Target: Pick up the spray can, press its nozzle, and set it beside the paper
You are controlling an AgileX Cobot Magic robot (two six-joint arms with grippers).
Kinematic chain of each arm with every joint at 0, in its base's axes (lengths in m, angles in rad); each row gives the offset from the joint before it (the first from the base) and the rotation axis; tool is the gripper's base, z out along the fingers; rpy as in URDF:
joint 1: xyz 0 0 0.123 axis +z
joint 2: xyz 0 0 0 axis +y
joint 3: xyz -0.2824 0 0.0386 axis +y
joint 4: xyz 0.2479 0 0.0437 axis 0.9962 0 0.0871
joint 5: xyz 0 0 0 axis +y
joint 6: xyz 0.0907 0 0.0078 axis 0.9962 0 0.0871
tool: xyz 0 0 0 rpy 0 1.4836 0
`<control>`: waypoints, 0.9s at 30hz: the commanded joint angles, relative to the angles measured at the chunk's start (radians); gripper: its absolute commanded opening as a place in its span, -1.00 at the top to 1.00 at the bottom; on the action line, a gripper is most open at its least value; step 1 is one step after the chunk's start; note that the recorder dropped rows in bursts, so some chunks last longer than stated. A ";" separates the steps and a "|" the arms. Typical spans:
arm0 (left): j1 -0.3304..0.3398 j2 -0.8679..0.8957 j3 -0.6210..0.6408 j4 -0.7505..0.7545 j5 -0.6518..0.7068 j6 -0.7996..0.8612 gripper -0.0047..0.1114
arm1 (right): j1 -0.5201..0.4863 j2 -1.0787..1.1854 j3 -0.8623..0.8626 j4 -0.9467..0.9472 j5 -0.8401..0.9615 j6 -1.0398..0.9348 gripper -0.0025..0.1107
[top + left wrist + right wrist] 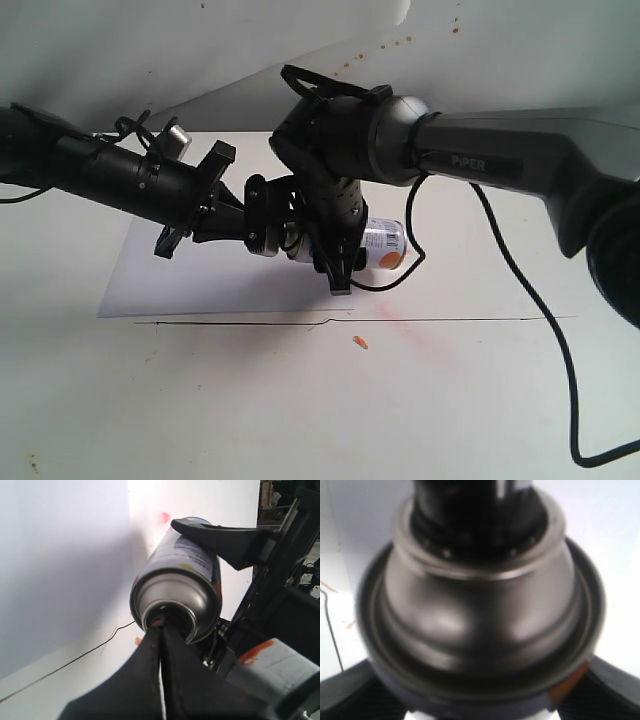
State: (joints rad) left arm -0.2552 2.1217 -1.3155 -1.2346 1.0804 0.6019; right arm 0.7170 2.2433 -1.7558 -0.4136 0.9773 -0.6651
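While the right claw [338,262] pinches the spray can [384,243] on its side, raised over the paper [170,285] on the bench [460,400], the left claw [160,630], fingers pressed together, bears end-on against the nozzle [158,622]. Probable hazards: an off-centre push may skid the narrow tips off the button, or drive the smooth can back through its grip and drop it.

Open tabletop [250,400] beside paper [200,290]; cable [543,318] rightward.

The spray can [383,243] is held sideways, seemingly just above the paper [200,290].
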 commanded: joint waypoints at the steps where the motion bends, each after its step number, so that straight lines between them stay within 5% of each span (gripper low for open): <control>1: -0.012 -0.002 -0.004 -0.012 -0.003 0.008 0.92 | 0.001 -0.017 -0.009 0.002 -0.033 0.002 0.96; 20: 0.012 -0.009 -0.002 -0.004 -0.018 0.051 0.92 | 0.001 -0.017 -0.009 -0.004 -0.017 0.004 0.96; 27: 0.084 -0.166 0.074 0.052 -0.189 0.141 0.92 | 0.001 -0.017 -0.009 -0.011 -0.002 0.023 0.96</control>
State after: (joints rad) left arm -0.1935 2.0428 -1.2732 -1.1978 0.9704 0.6905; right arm 0.7170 2.2433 -1.7558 -0.4136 0.9762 -0.6498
